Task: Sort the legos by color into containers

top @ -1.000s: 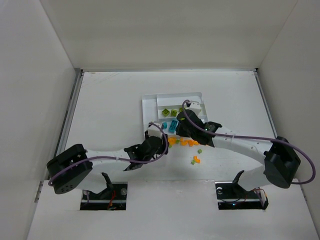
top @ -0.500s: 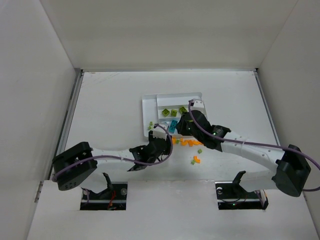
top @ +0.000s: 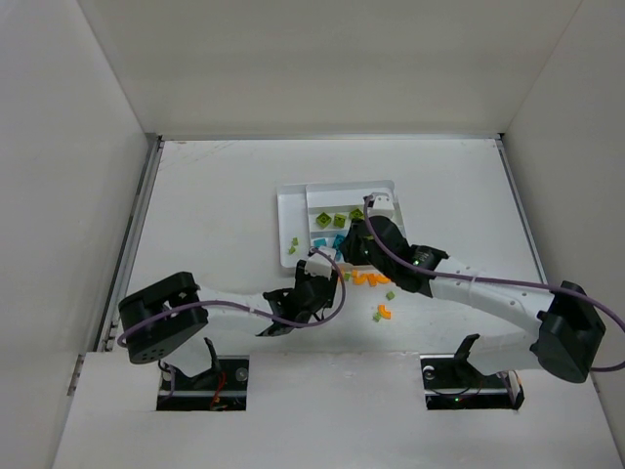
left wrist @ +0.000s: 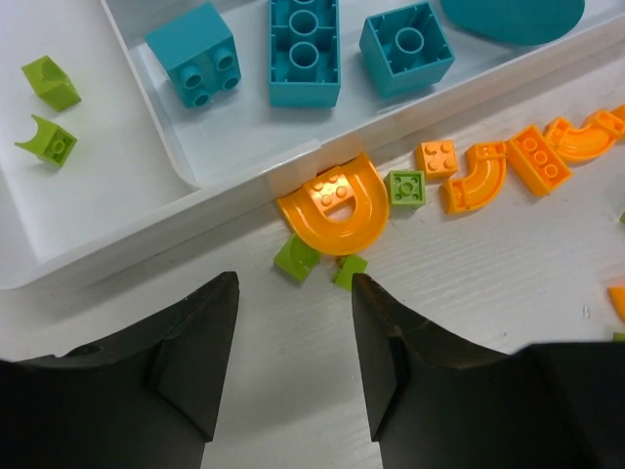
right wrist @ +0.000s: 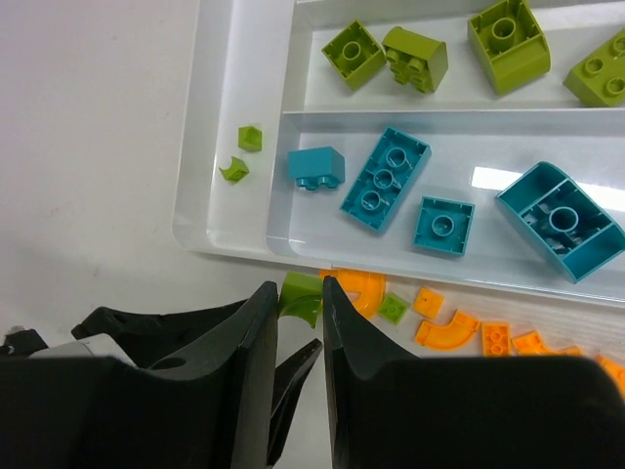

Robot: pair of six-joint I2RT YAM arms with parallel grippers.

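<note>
The white tray [top: 285, 200] holds lime green legos [right wrist: 395, 54] in one long section and teal legos [right wrist: 386, 181] in the one beside it. Two small green bits [right wrist: 244, 151] lie in its narrow section. Orange legos [top: 366, 279] lie in a row on the table along the tray's near edge, with an orange arch [left wrist: 332, 205] touching the rim and small green pieces [left wrist: 296, 259] against it. My left gripper [left wrist: 293, 313] is open and empty just short of the arch. My right gripper [right wrist: 300, 303] is shut on a lime green curved lego [right wrist: 301, 291], above the tray's near edge.
A loose orange lego [top: 383, 313] and a small green one [top: 390, 294] lie in front of the row. My left gripper's fingers [right wrist: 293, 366] sit below and to the left of my right gripper. White walls enclose the table.
My left arm has shifted right, its gripper staying close to the orange arch. My right gripper has shifted slightly back toward the tray.
</note>
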